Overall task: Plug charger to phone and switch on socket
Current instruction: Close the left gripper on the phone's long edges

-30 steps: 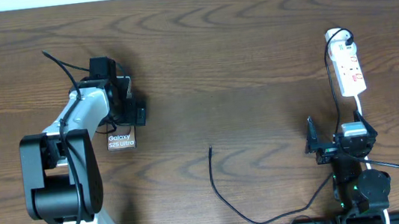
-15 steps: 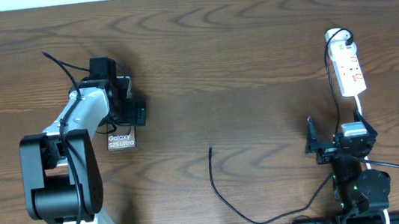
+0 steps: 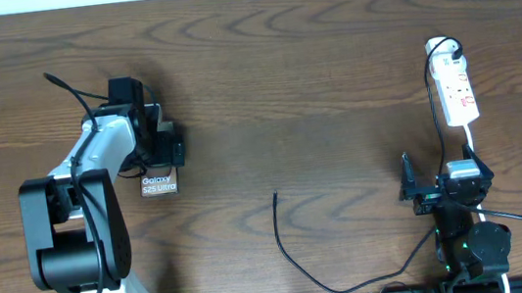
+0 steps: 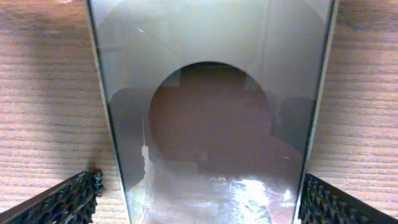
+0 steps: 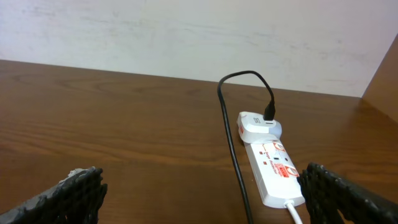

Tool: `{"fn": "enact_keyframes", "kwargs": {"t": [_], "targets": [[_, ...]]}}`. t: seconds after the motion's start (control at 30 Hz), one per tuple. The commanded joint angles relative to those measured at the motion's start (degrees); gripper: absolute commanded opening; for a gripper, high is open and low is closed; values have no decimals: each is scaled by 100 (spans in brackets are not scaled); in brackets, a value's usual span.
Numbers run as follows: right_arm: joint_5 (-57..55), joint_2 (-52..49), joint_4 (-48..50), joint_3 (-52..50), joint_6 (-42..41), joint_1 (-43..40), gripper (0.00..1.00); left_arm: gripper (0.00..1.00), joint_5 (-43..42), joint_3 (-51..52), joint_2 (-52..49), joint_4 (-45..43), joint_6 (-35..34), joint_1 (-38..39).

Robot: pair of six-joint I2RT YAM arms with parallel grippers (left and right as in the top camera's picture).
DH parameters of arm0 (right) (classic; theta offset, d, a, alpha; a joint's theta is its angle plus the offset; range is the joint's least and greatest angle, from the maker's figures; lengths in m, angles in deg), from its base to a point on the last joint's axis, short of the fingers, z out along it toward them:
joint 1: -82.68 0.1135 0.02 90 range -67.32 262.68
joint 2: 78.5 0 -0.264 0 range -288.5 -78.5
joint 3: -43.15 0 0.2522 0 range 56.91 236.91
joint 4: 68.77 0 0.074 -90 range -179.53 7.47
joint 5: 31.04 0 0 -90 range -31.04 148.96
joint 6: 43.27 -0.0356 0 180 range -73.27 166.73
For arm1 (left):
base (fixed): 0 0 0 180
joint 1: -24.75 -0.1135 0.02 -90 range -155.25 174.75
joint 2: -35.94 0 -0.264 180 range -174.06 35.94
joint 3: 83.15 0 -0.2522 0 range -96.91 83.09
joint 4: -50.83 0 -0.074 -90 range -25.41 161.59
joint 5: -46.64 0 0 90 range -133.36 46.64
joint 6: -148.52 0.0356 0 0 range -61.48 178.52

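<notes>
The phone lies flat at the left of the table, its white lettering showing below my left gripper. In the left wrist view its glossy face fills the space between my open left gripper, a finger on either side of its long edges. The charger is a thin black cable; its free tip lies on the table's middle. It runs round to the white socket at the far right. My right gripper stands open just before the socket, holding nothing.
A white adapter sits in the socket's far end with the black cable coming out of it. A white cord leaves the socket's near end towards my right arm. Bare wooden table lies between the two arms.
My left arm and gripper have shifted slightly to the left over the phone. The right arm, the cable and the socket have not moved.
</notes>
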Motion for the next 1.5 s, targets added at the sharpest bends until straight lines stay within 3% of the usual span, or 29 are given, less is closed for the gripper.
{"fn": "enact_keyframes", "kwargs": {"t": [0.0,1.3,1.47], "targets": [[13,11,-26,-4,55,39,99,100,-291,546,-719,181,-168,-125],[13,11,-26,-4,55,39,99,100,-455,723,-719,245,-105,188],[13,11,-24,-4,55,39,99,95,-455,723,-719,243,-105,188]]}}
